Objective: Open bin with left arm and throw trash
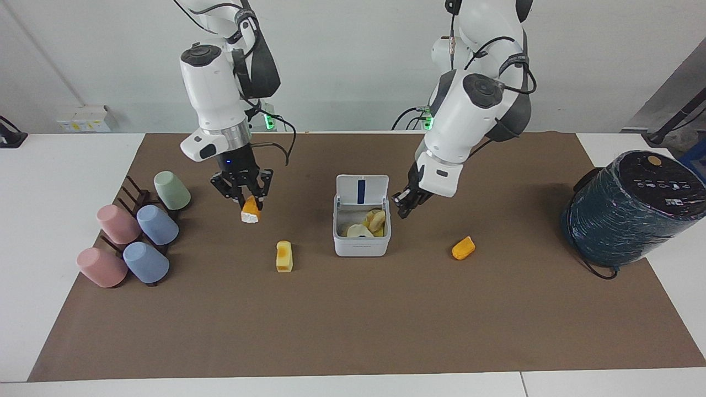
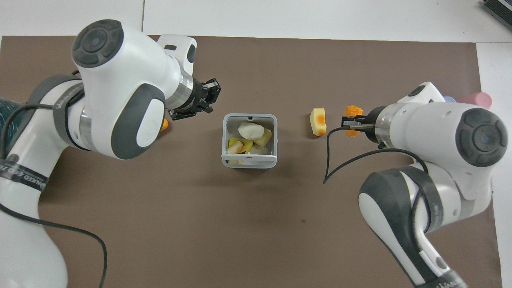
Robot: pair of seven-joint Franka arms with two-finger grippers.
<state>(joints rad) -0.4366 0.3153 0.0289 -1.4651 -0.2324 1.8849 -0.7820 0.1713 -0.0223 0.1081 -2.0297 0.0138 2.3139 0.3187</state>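
Now my closed left tool (image 1: 402,208) is hanging just beside the bin (image 1: 361,242), its lid (image 1: 362,190) standing open; my right tool (image 1: 241,194) is gripping an orange wedge (image 1: 251,210) above the worktop (image 1: 386,320).

- The bin (image 1: 361,245) looks like smooth white plastic, faintly glossy.
- The brown mat (image 1: 353,331) is matt, paper-like.
- The tabletop (image 1: 55,182) is smooth and white.
- The arm shells (image 2: 132,80) are glossy white plastic.
- The dark cylinder (image 1: 629,220) wears shiny wrinkled wrap.
- The cups (image 1: 157,225) are matt pastel.
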